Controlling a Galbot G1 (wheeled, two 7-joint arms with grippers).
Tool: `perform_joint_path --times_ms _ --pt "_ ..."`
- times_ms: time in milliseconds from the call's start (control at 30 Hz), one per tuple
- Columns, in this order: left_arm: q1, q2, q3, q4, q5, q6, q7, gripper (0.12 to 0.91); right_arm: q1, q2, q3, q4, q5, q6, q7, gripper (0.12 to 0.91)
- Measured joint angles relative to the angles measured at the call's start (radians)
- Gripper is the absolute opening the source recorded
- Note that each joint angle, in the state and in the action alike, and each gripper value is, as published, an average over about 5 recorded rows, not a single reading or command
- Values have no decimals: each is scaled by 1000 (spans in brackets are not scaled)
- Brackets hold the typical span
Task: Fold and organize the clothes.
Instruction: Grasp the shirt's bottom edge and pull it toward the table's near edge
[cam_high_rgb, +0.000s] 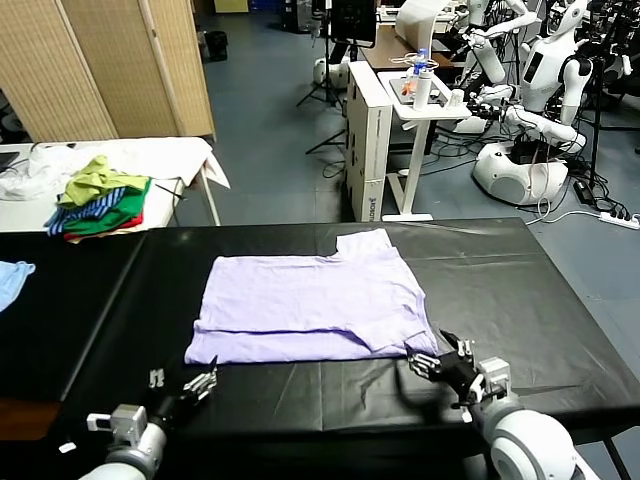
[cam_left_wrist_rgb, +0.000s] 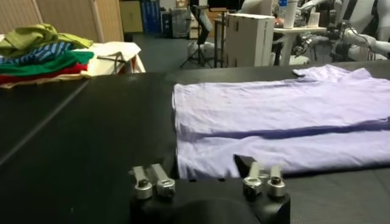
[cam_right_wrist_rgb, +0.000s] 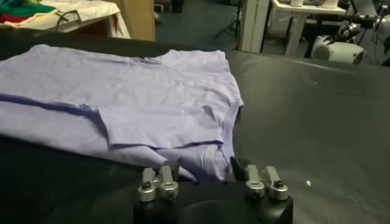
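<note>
L gripper (cam_high_rgb: 200, 383) fingers apart, holding nothing, just off the near left corner of the lavender T-shirt (cam_high_rgb: 310, 305). R gripper (cam_high_rgb: 437, 362) fingers also apart and empty, at the shirt's near right corner. Shirt lies flat mid black table (cam_high_rgb: 520, 290), far part doubled over toward the near hem, one sleeve showing at back. Looks partly folded; more folds and tidying likely left. Garment pile (cam_high_rgb: 100, 195) sits on a side table, far left.

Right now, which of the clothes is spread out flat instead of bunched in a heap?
The lavender T-shirt on the black table. It lies flat, partly folded, unlike the heaped colourful pile on the white table and the light blue cloth at the edge.
</note>
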Motion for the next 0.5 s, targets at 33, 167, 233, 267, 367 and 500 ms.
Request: perform_joint_path --times_ms 33,167,233,267,367,500 --pt "6 2 -3 -5 0 2 -1 813 0 0 -1 -4 0 0 0 794" --pt "44 15 -21 -34 4 10 -11 628 -3 1 -2 -21 0 1 -4 740" --pt "70 22 -29 -50 7 14 -18 586 -5 2 -2 -27 0 2 -7 707" --pt "85 25 -34 -58 9 17 -21 565 -6 2 -2 -29 0 2 -8 667" --pt "130 35 -50 -83 14 24 -26 499 -9 2 -2 -31 1 3 -9 508" --pt "188 44 -79 -110 15 32 -28 339 -16 2 -1 -24 1 4 -9 263"
